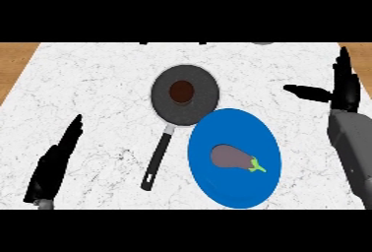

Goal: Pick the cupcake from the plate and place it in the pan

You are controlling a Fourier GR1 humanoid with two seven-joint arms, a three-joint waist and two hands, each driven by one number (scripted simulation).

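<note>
Cupcake [181, 91] already in pan [185, 94] near counter's [94, 88] far edge; best kept clear, both right hand [341, 91] and left hand [54, 165] fingers straight, holding nothing.

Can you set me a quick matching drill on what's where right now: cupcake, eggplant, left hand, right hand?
Things:
1. cupcake
2. eggplant
3. left hand
4. right hand

Places or states:
A. on the blue plate
B. open, at the right edge
C. in the pan
D. open, at the lower left

Pairs: 1-C, 2-A, 3-D, 4-B
</note>
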